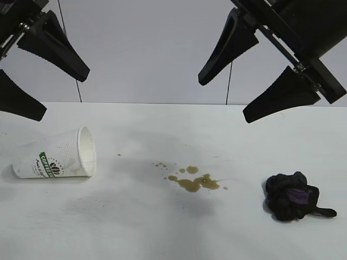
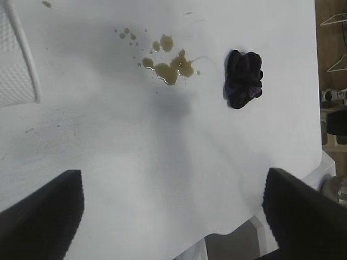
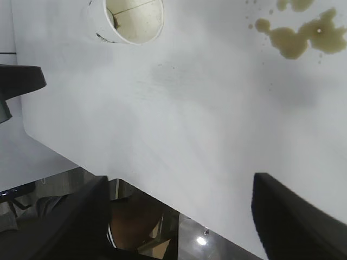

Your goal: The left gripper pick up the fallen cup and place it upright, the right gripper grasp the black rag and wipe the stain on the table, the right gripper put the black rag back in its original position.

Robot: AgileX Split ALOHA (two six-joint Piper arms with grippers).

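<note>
Fallen cup, coffee stain and black rag on the white tabletop (image 1: 162,238)

The paper cup (image 1: 54,156) lies on its side left of the brown stain (image 1: 194,181), mouth towards it; the bunched black rag (image 1: 291,196), purple-patched, sits well right of the stain.

On table (image 1: 162,233): cup (image 1: 54,156) lying far left, stain (image 1: 194,180) center, rag (image 1: 293,196) far right.
</note>
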